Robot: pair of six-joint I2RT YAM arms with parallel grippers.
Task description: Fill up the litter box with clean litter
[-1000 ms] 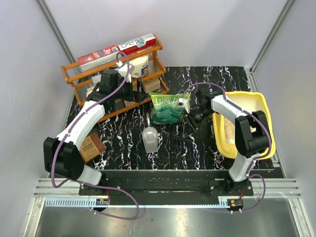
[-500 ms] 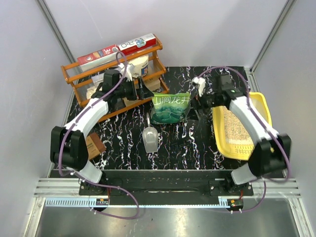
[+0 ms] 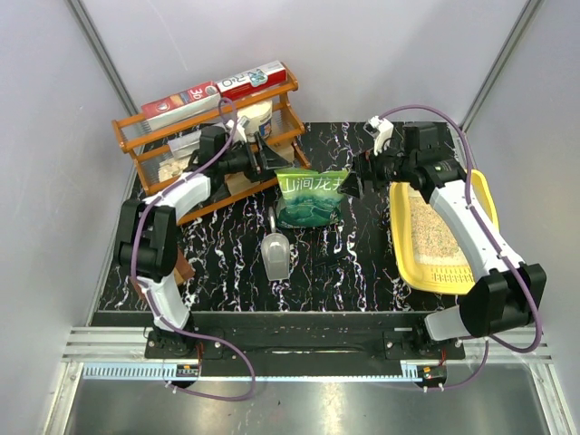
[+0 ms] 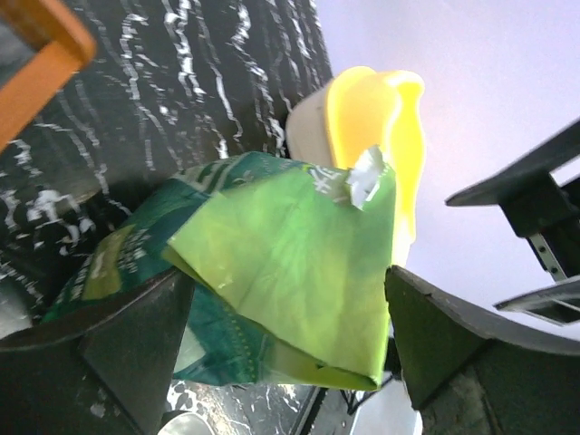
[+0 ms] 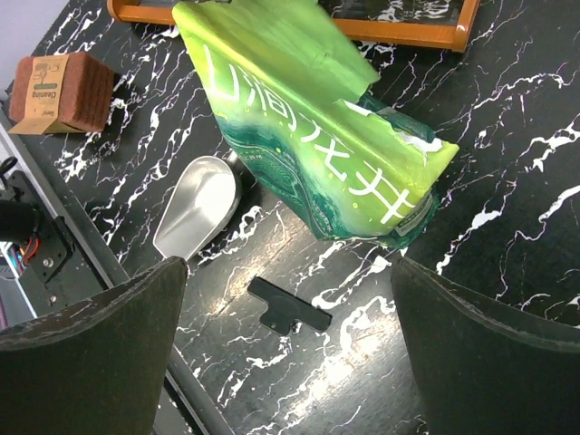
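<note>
The green pouch (image 3: 311,198) of clean litter stands mid-table, its top torn open. To its right lies the yellow litter box (image 3: 485,204), with pale beige litter (image 3: 439,231) spread inside. My left gripper (image 3: 265,165) is open at the pouch's upper left. In the left wrist view the pouch's folded top (image 4: 290,254) sits between the wide left gripper (image 4: 285,299) fingers, with the litter box (image 4: 372,118) behind. My right gripper (image 3: 350,186) is open beside the pouch's upper right corner. The right wrist view shows the right gripper (image 5: 290,272) empty, and the pouch (image 5: 317,136) just ahead.
A grey scoop (image 3: 276,254) lies in front of the pouch. The orange wire rack (image 3: 145,145) with boxes stands at the back left. A brown box (image 5: 59,91) sits at the left. A small black flat piece (image 5: 290,308) lies on the tabletop under the right gripper.
My right gripper has opened, let go of the small black flat piece and lifted back toward the far side. My left gripper has reached right from the rack to the pouch's top.
</note>
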